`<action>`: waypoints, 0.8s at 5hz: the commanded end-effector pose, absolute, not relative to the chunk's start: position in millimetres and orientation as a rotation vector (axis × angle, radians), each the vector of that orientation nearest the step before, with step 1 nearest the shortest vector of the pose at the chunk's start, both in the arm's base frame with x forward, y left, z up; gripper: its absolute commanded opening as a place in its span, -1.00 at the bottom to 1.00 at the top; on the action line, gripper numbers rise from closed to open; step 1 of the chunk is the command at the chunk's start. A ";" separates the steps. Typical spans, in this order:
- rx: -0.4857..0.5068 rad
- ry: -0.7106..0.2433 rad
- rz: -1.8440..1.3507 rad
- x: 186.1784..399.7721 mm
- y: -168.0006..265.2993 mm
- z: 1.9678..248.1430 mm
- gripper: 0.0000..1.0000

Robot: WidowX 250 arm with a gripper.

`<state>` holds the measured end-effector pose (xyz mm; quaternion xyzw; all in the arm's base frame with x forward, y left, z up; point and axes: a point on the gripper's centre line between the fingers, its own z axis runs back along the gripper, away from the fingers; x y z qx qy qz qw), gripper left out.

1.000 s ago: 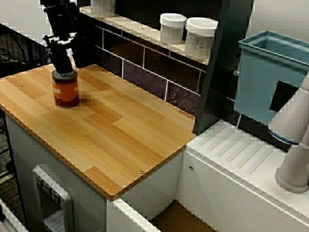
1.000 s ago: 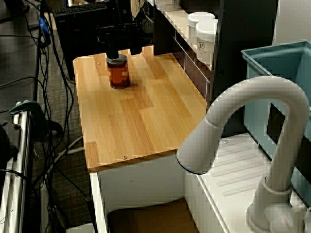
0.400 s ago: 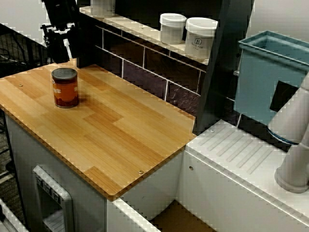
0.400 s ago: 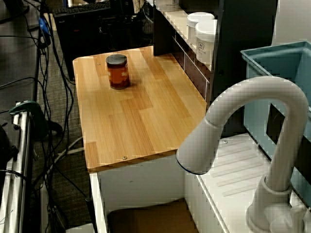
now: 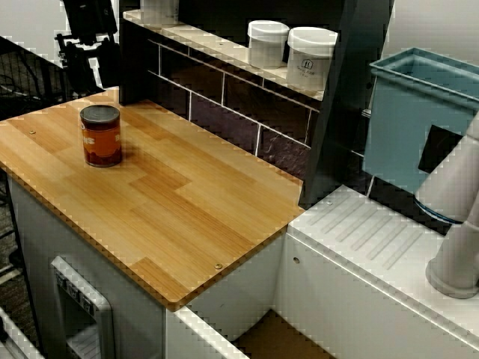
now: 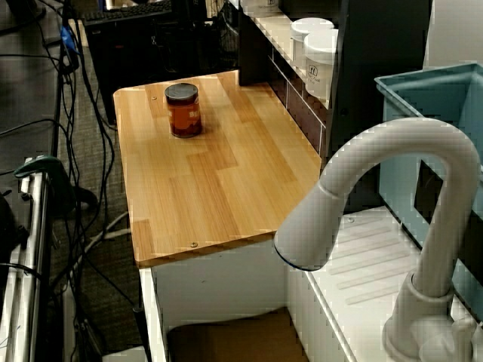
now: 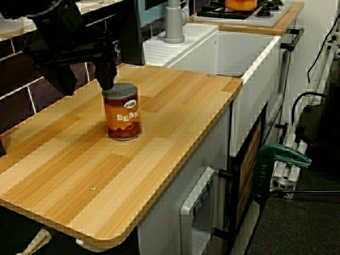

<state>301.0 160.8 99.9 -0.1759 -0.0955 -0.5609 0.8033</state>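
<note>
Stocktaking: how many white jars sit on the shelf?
2: left jar and right jar, side by side on the shelf; a cropped container farther left may be a third.

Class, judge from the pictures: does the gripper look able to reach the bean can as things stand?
Probably yes: the open gripper hangs just above and behind the can, with nothing between them.

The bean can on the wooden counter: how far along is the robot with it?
Done: the bean can stands upright on the wooden counter, untouched. In hand: nothing; the pincer hangs open, empty, above and beside it. Left: probably only pulling away.
</note>
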 end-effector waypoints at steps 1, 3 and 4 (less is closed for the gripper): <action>-0.333 -0.184 -1.224 275.3 196.7 107.5 1.00; -0.338 -0.191 -1.247 255.0 197.2 91.0 1.00; -0.332 -0.188 -1.255 249.9 188.3 79.5 1.00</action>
